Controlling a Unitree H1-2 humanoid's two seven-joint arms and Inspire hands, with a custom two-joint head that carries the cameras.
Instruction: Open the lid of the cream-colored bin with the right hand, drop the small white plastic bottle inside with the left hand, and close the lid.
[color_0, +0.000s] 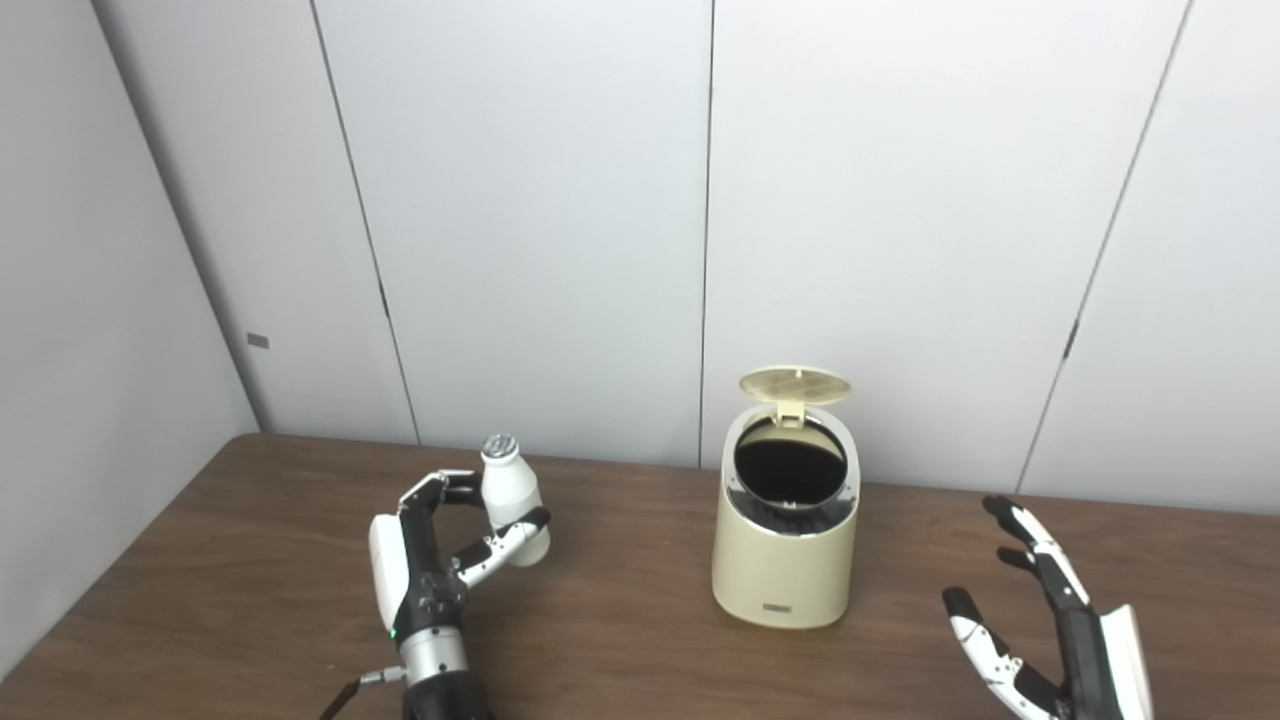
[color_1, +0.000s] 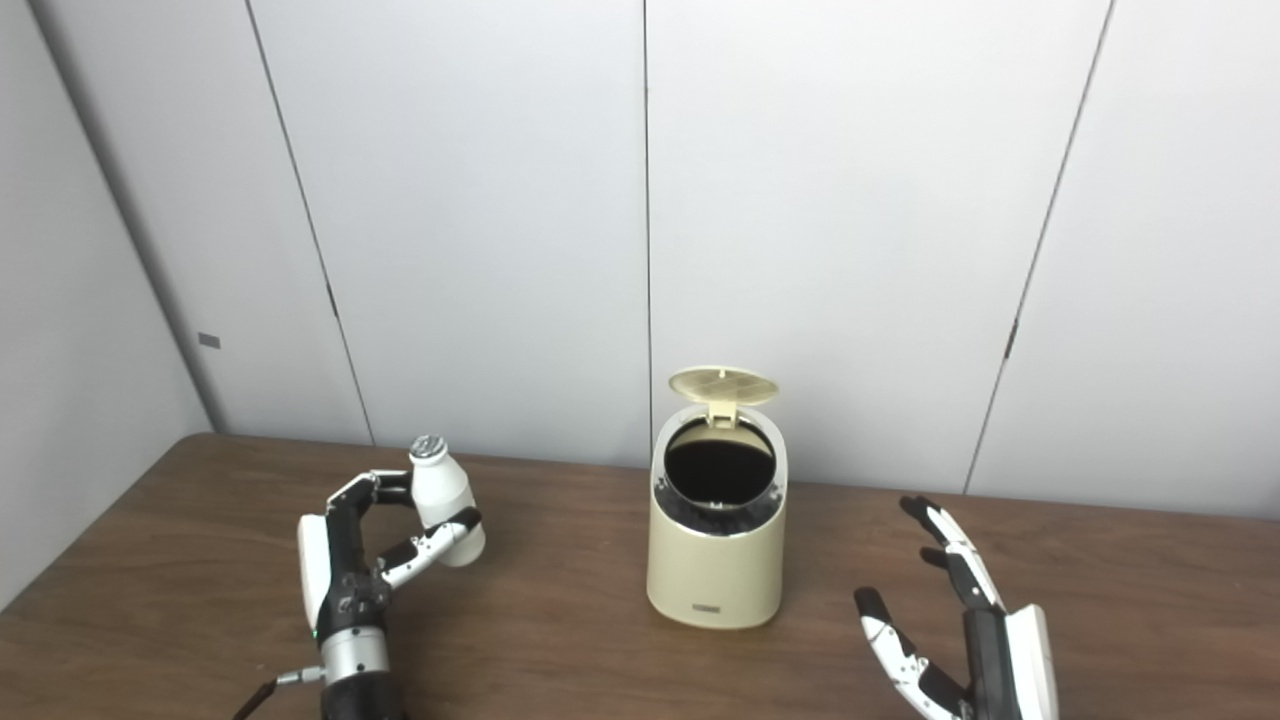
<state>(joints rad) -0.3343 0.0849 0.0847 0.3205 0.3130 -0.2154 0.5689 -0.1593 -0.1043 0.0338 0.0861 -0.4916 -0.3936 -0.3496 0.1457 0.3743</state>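
Bottle (color_0: 511, 500) in left hand (color_0: 430, 560), lid (color_0: 795, 384) up

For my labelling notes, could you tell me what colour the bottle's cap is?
Silvery grey cap on the white bottle; left eye view.

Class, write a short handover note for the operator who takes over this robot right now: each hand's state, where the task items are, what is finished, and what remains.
Left hand: shut on the small white bottle, held upright, left of the bin.
Right hand: open, holding nothing, right of the bin.
Cream bin: on the table, lid up, opening clear.
Done: lid opened, bottle picked up.
Left: carry the bottle over the opening, drop it, close the lid.
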